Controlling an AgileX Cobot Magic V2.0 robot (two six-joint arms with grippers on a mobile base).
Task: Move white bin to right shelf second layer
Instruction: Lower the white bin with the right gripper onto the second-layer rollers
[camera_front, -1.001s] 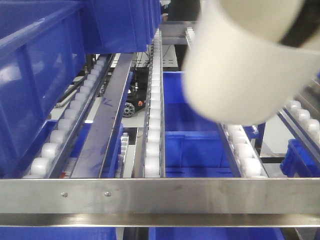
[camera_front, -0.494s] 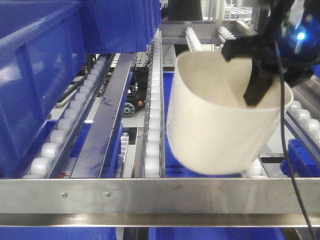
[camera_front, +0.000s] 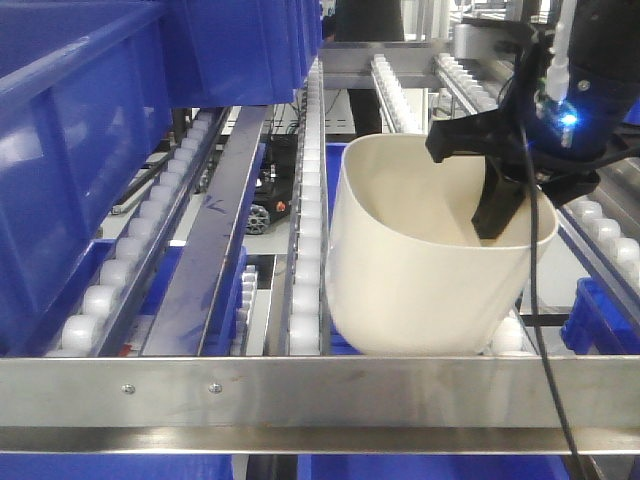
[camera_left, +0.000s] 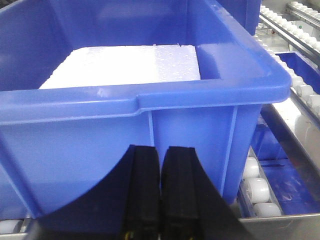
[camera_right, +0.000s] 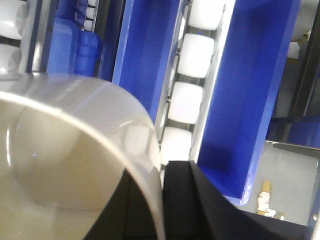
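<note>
While clamped by its right-hand wall in the right claw (camera_front: 497, 208), one finger inside and one outside, sits the cream-white glossy plastic bin (camera_front: 420, 270), slightly tilted, low over the steel roller-lane shelf level (camera_front: 310, 270) behind the flat front lip (camera_front: 300, 392). Seems to need only lowering flat onto the white rollers, then letting go. Left claw (camera_left: 161, 192) pressed together on nothing, facing a blue plastic crate (camera_left: 150, 95).

right pincer (camera_front: 497, 205): black, blue LED, black cable | left pincer (camera_left: 161, 192): black flat fingers
</note>
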